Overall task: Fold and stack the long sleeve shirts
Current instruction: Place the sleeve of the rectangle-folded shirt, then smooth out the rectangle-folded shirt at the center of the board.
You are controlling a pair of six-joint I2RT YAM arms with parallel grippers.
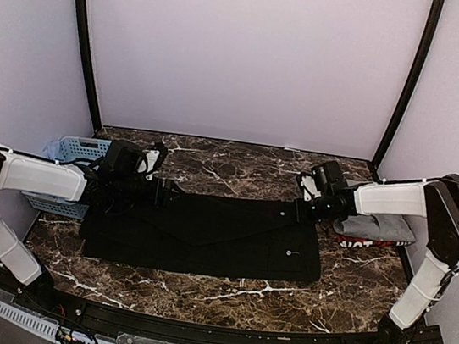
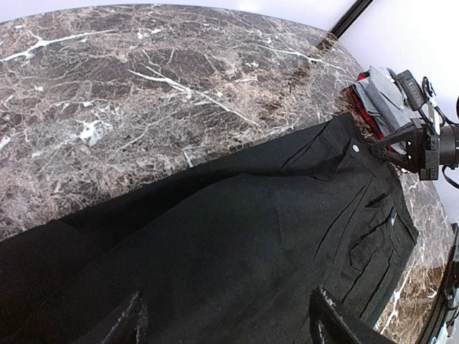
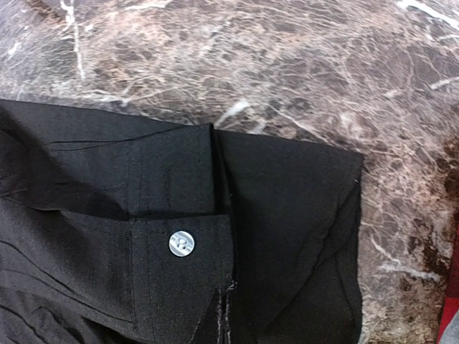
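Found black shirt [image 1: 203, 237] spread on marble table [image 1: 240, 161] as long flat band: judged part-folded, not yet stacked. Noted left gripper [image 2: 226, 301] spread open over its left end; right gripper [image 2: 380, 148] closed at far right corner, hold on cloth unclear. Spotted grey shirt [image 1: 375, 228] folded at right edge.

place: robot lab booth | evidence: plain pale walls [image 1: 246, 55], black frame poles [image 1: 85, 40], marble tabletop [image 1: 240, 161]

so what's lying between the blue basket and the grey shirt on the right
The black shirt, spread flat on the marble table, fills most of that stretch, seen in the top view.
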